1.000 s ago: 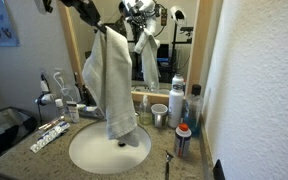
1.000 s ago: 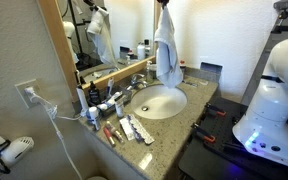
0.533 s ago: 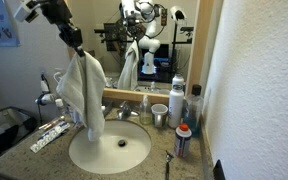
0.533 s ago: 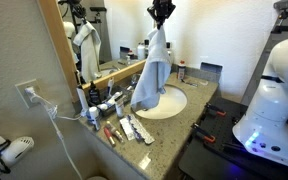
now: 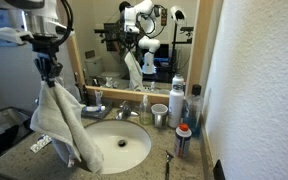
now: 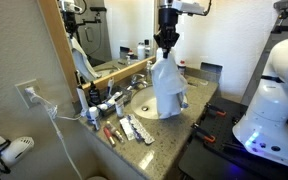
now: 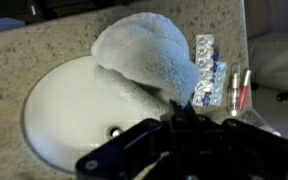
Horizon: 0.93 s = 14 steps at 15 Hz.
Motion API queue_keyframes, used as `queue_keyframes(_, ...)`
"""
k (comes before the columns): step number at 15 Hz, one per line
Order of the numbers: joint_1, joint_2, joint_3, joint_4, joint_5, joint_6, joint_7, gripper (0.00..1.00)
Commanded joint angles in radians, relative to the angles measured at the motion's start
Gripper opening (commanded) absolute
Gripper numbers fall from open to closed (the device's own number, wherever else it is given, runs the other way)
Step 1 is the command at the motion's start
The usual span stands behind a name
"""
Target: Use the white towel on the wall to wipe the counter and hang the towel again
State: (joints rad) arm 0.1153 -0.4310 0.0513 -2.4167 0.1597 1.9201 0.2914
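Observation:
My gripper (image 5: pixel 50 72) is shut on the top of the white towel (image 5: pixel 66 128), which hangs bunched below it. In the other exterior view the gripper (image 6: pixel 167 50) holds the towel (image 6: pixel 168 90) over the front rim of the oval sink (image 6: pixel 144 106). In the wrist view the towel (image 7: pixel 149 55) drapes over the sink (image 7: pixel 69 110) rim onto the speckled counter (image 7: pixel 44 40), straight ahead of the gripper (image 7: pixel 172 112). The white wall (image 5: pixel 254 90) stands to the side, bare.
Bottles and cups (image 5: pixel 174 100) crowd the counter's back corner by the mirror (image 5: pixel 134 45). A chrome faucet (image 5: pixel 109 112) sits behind the sink. Blister packs of pills (image 6: pixel 134 128) lie on the counter (image 6: pixel 189 125). The robot base (image 6: pixel 274 100) stands beside the vanity.
The gripper has carried the towel down and away from the mirror, across the sink toward the counter's front. The towel's lower end now reaches the sink rim.

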Motion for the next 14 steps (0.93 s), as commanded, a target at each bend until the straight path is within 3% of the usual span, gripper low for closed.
queue_keyframes(1, 0.013, -0.012, -0.001, -0.075, 0.131, -0.065, -0.094, 0.01)
queue_keyframes(6, 0.009, 0.033, 0.026, -0.194, 0.190, -0.003, -0.144, 0.01)
queue_keyframes(14, 0.034, 0.201, 0.040, -0.331, 0.254, 0.366, -0.221, 0.01)
